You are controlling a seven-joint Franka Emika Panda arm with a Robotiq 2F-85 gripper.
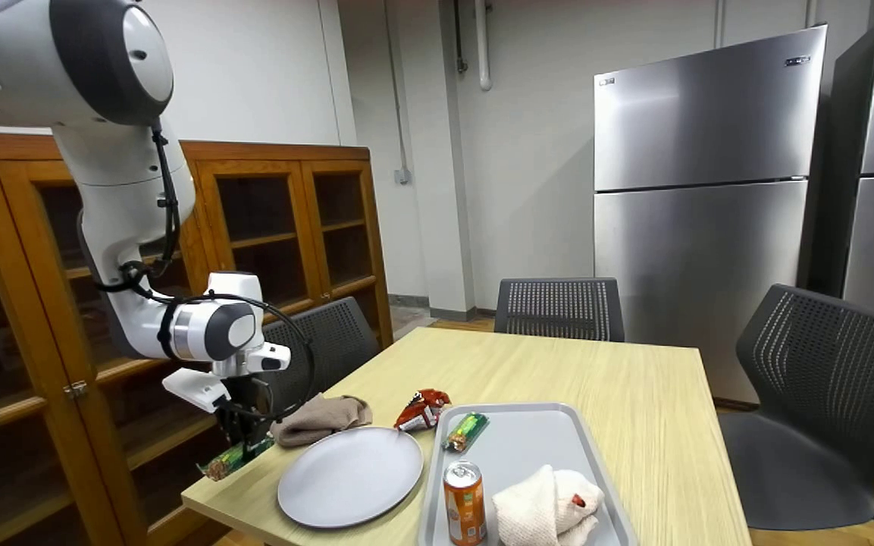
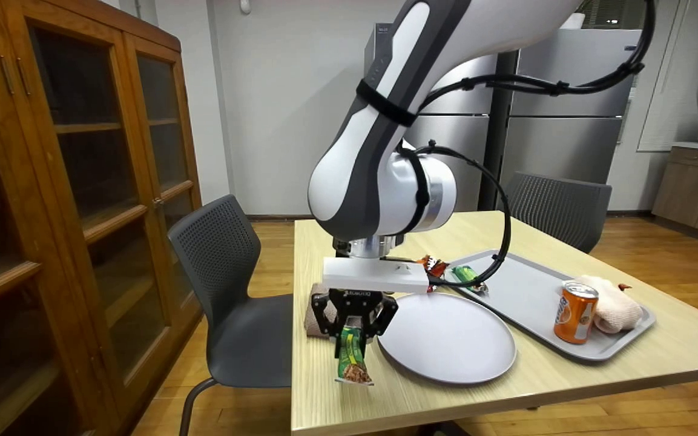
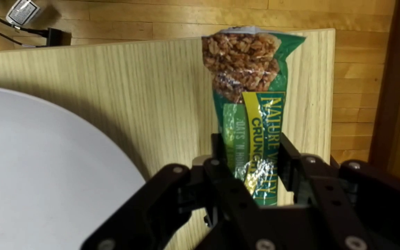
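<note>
My black two-finger claw [image 2: 352,339]: clamped on a green, glossy-wrapped granola bar [image 3: 248,111], over a corner of the pale wood-grain table [image 3: 165,90]. Round grey plate [image 3: 47,166] just beside; folded brown cloth [image 1: 327,419] near; grey rectangular tray [image 1: 531,436] past plate.

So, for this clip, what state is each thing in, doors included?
Claw, closed on a granola bar
That granola bar, held above the table; visible wrapper looks intact
Plate, lying flat
Tray, flat, loaded
Second granola bar, lying on the tray
Can, upright; opened or not, unclear
White cloth, bunched up
Brown cloth, loosely folded
Red snack bag, crinkled; sealed or not, unclear
Fridge doors, shut
Cabinet doors, shut
</note>
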